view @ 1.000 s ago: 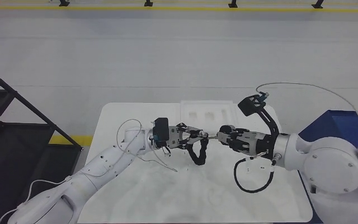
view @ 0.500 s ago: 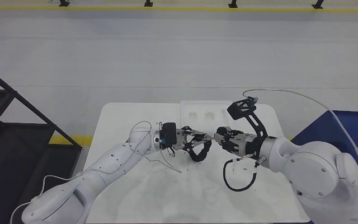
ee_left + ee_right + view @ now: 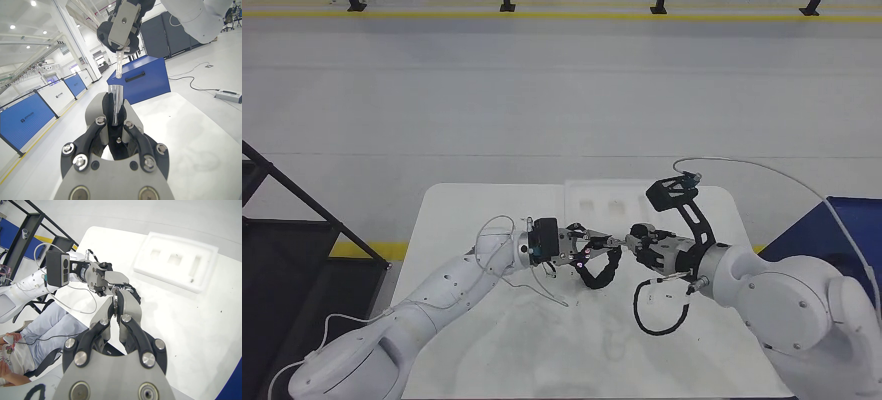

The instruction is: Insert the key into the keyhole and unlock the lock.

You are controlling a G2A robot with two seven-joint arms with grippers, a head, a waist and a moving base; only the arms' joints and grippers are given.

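Note:
My left gripper (image 3: 114, 100) is shut on the lock (image 3: 115, 98), a chrome cylinder whose keyhole end points toward the other arm. The lock's black cable loop (image 3: 597, 272) hangs under it above the table. My right gripper (image 3: 115, 299) is shut on the silver key (image 3: 115, 306). In the left wrist view the key (image 3: 119, 66) points blade-first at the cylinder's end, with a small gap between them. In the top view the left gripper (image 3: 584, 245) and right gripper (image 3: 628, 243) face each other over the middle of the table.
A white foam tray (image 3: 612, 200) with rectangular recesses lies at the table's far edge behind the grippers. The white table (image 3: 542, 340) is bare in front. A blue cabinet (image 3: 140, 75) stands off the right side, a black rack (image 3: 292, 240) off the left.
Over the last second the two grippers have drawn closer together, bringing the key up to the lock's end. In the last half second little has moved.

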